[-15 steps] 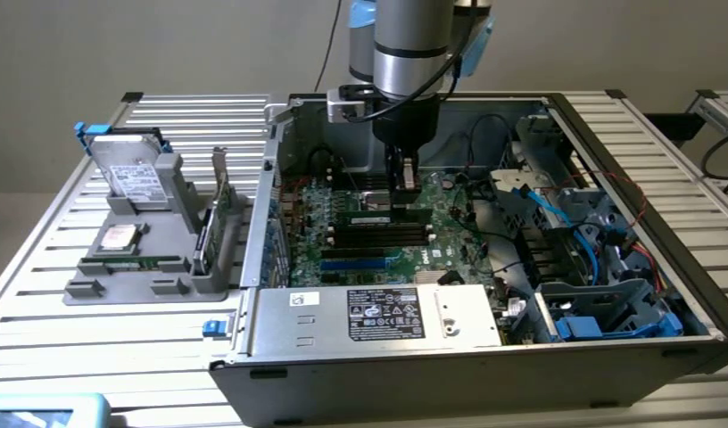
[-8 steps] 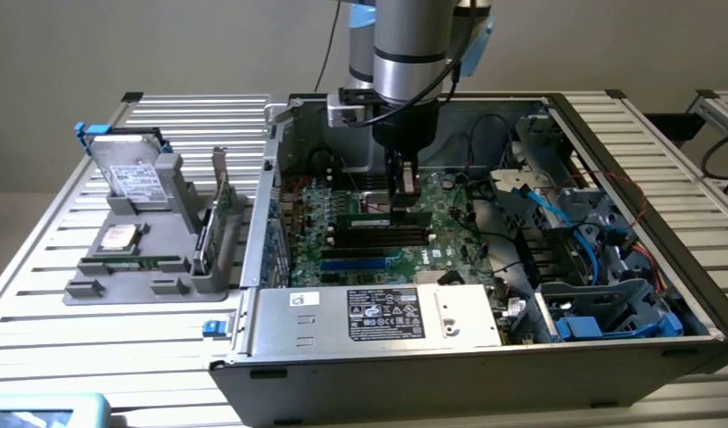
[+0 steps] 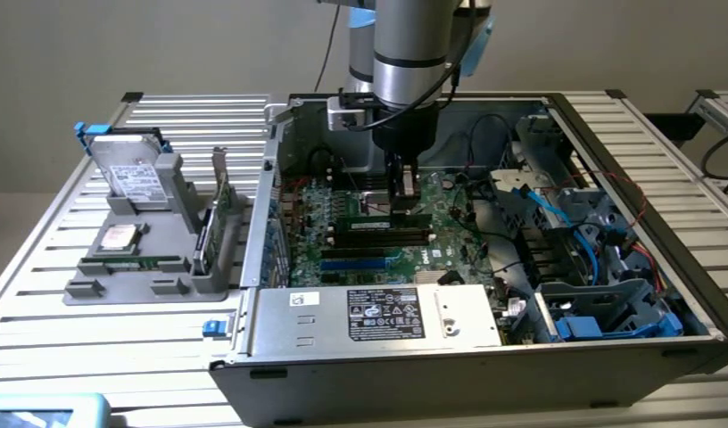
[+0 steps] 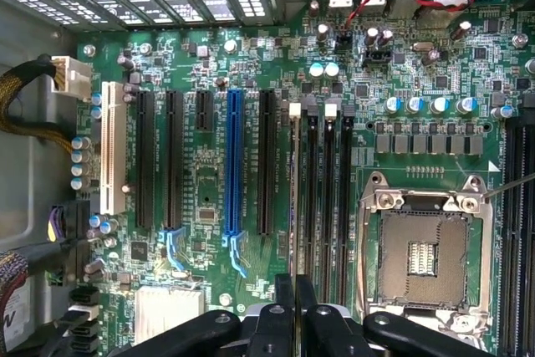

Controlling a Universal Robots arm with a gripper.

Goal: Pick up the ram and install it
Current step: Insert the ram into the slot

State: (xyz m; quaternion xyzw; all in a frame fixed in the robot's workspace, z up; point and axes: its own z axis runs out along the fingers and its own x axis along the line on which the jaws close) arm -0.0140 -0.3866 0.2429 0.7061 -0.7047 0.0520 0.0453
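My gripper [image 3: 402,207] reaches straight down into the open computer case [image 3: 649,223], over the black memory slots [image 3: 382,239] of the green motherboard [image 3: 340,259]. The ram [image 3: 376,217] is a thin green stick standing on edge at the memory slot nearest the case's front. In the wrist view the ram [image 4: 293,190] is edge-on, a thin pale line along the memory slot next to the black expansion slots. It runs in between the black fingertips [image 4: 284,307] of the gripper [image 4: 294,303], which is shut on it. How deep it sits in the slot cannot be told.
A grey holder [image 3: 138,276] on the slatted table at the exterior view's left carries a silver hard drive [image 3: 132,178] and an upright green card [image 3: 221,209]. Inside the case are the power supply [image 3: 376,312], blue and black cables [image 3: 578,223] and the open processor socket [image 4: 422,257].
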